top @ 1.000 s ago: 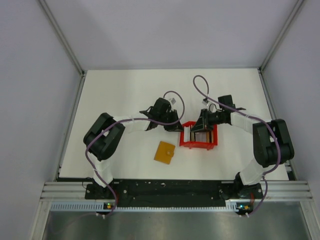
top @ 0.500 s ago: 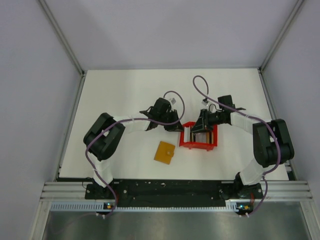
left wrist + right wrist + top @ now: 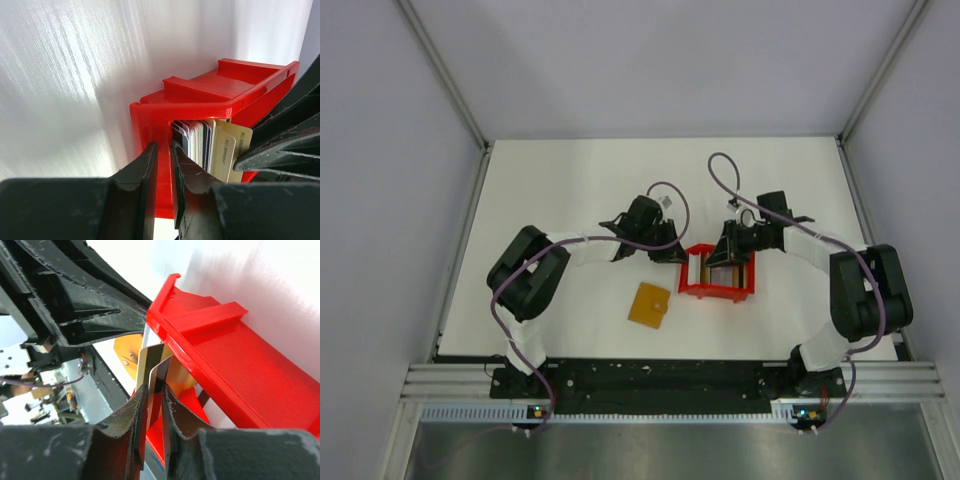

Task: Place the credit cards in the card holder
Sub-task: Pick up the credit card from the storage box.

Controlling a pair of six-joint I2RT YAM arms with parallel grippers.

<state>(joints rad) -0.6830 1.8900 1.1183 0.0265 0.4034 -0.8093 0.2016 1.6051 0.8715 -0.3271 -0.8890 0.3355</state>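
red tray (image 3: pixel 718 292) sits on a white table (image 3: pixel 570 185).

your top view hangs above and behind the arm bases, looking down on the whole white surface (image 3: pixel 570 190) from far off. your left wrist view sits low and close behind the left pincer (image 3: pixel 162 150), facing the red tray (image 3: pixel 200 95). your right wrist view, just as close behind the right pincer (image 3: pixel 155 390), faces that tray from the opposite side. all three views share the tray.
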